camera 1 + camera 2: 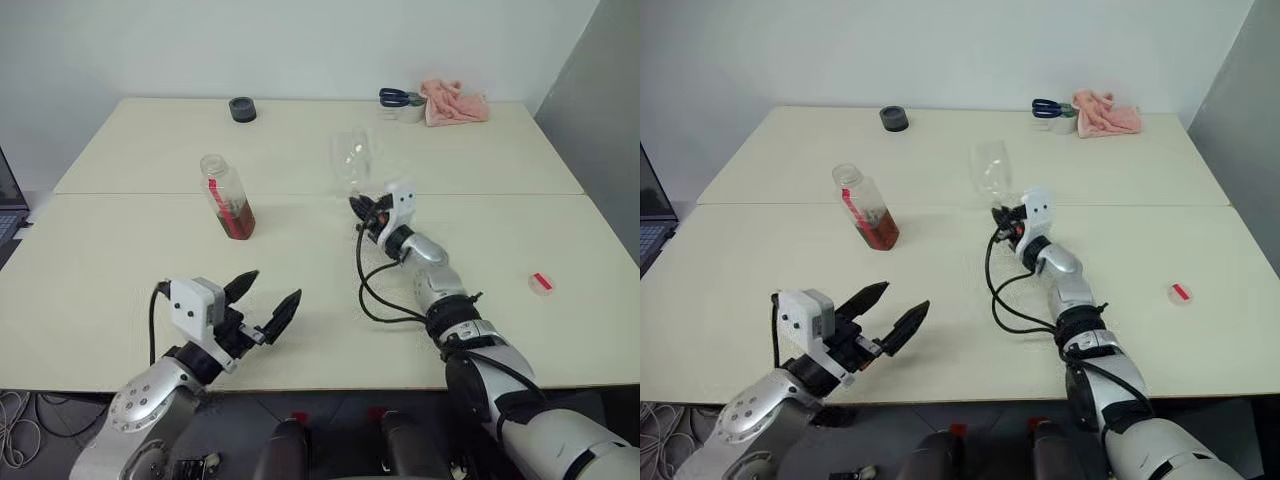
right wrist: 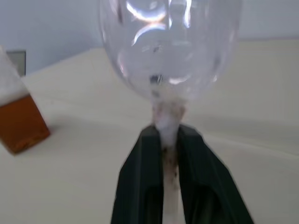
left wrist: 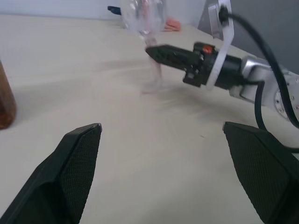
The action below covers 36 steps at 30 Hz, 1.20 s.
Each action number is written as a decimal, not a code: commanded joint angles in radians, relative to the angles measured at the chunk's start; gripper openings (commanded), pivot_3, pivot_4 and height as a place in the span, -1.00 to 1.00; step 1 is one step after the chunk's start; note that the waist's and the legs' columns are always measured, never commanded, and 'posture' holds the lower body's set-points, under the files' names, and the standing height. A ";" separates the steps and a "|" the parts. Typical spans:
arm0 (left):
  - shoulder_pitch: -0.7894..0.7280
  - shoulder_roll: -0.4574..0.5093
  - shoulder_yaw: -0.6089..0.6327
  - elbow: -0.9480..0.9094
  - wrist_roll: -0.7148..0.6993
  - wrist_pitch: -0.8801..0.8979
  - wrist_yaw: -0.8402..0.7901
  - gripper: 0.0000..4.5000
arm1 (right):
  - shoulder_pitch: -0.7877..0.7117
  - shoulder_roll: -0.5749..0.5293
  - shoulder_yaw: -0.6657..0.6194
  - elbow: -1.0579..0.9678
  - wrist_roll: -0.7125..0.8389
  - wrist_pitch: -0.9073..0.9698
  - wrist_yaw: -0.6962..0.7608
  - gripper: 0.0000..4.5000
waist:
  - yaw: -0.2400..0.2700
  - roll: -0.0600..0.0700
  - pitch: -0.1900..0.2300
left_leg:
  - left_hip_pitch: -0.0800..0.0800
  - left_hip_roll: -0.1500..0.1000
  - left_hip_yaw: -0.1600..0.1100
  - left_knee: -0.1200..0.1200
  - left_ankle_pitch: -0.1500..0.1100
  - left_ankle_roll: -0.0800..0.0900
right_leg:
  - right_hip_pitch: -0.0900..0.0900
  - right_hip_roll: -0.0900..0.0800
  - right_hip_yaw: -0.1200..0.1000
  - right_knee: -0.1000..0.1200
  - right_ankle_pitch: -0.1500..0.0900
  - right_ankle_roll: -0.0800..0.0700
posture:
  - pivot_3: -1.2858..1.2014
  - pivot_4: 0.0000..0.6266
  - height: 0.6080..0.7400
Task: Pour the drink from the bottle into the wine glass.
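Nearest, the left pincer [image 1: 264, 301] hangs spread wide and empty over the counter's [image 1: 120, 250] near edge, pointing toward 2 o'clock. At mid-counter the right pincer [image 2: 170, 154] is pressed together on the stem of the glass [image 1: 354, 160], which stands upright with its foot hidden. Left of the glass, apart, the capless bottle [image 1: 227, 196] leans slightly, its drink [image 1: 238, 220] low.
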 commanded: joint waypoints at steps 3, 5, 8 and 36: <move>-0.018 0.035 0.042 -0.007 -0.036 -0.004 -0.020 1.00 | 0.210 -0.061 0.075 -0.157 -0.066 0.026 0.009 -0.93 | 0.004 0.000 -0.009 | 0.001 0.000 -0.001 0.000 0.000 0.000 | 0.002 0.000 0.000 -0.001 0.000 0.000 | 0.03 -0.52 1.00; -0.016 0.034 0.039 -0.007 -0.037 -0.007 -0.017 1.00 | 0.303 -0.098 0.100 -0.270 -0.083 0.068 0.010 -0.93 | 0.006 0.000 -0.014 | 0.002 0.000 -0.001 0.000 0.000 0.000 | 0.003 -0.001 0.000 -0.001 0.000 0.000 | 0.03 -0.52 1.00; -0.002 0.032 0.031 -0.022 -0.041 -0.007 -0.016 1.00 | 0.411 -0.148 0.130 -0.430 -0.086 0.148 0.025 -0.93 | 0.008 0.000 -0.016 | 0.014 0.000 -0.002 -0.002 -0.001 0.001 | 0.016 -0.001 -0.001 -0.004 -0.002 0.001 | 0.03 -0.52 1.00; 0.069 0.040 0.080 -0.031 -0.005 -0.078 -0.003 1.00 | -0.012 -0.094 0.133 -0.157 -0.054 0.140 0.048 -0.93 | -0.018 0.003 -0.015 | 0.027 0.000 0.000 -0.012 -0.007 0.003 | 0.023 -0.001 0.003 -0.004 -0.012 0.001 | 0.03 -0.52 1.00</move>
